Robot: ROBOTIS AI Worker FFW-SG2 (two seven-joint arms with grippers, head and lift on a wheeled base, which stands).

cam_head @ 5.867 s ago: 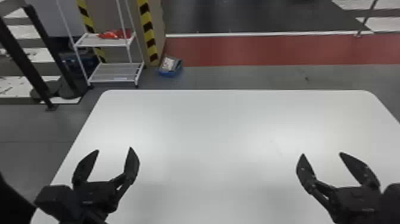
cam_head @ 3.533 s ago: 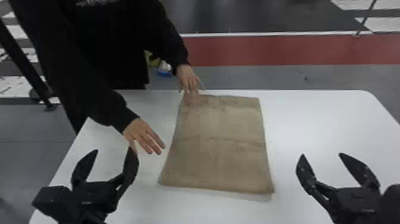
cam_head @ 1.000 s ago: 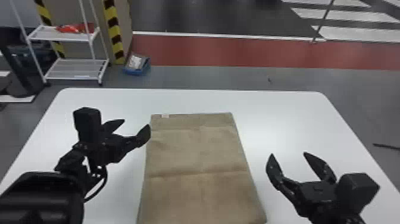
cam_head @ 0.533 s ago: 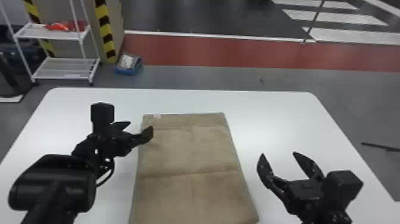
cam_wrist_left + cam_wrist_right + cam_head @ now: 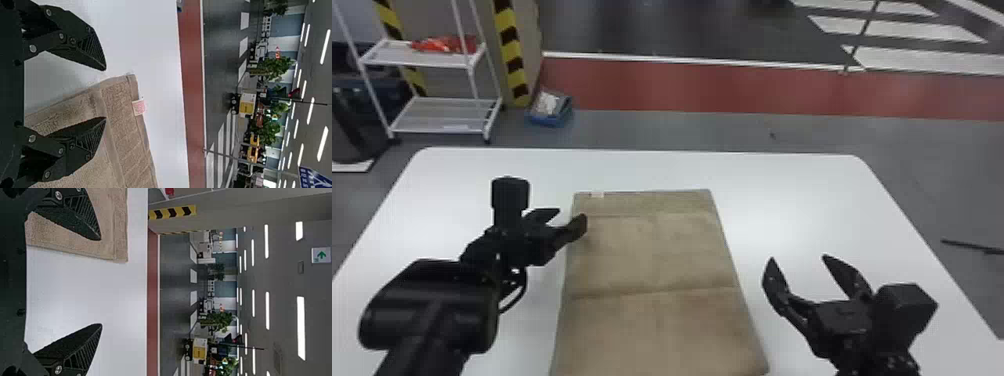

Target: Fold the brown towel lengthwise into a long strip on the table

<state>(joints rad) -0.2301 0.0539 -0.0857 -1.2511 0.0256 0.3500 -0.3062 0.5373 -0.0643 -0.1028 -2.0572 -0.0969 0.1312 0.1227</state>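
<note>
Lying open on the table (image 5: pixel 797 200), the towel (image 5: pixel 652 260) ran from near the far edge toward the robot, left of the middle, and its near end met the bottom of the head view. A crease crossed it from side to side, and a small white label (image 5: pixel 597 195) sat on its far edge, close to the far left corner. The left gripper (image 5: pixel 570 216) was at the towel's left side, just short of that corner, its jaws apart. In the left wrist view the corner showed between the two fingers, one over bare table and the other over the cloth; whether either touched could not be told. The right gripper (image 5: pixel 799 257) was above the table, to the right of the towel and apart from it in the head view, its jaws wide apart with nothing between them. Beyond the table, a white rack (image 5: pixel 444 115) stood at the left with something red (image 5: pixel 444 45) on its upper shelf, and a blue box (image 5: pixel 549 120) lay on the floor (image 5: pixel 682 130) beside it. A dark rod (image 5: pixel 967 245) lay at the right.
</note>
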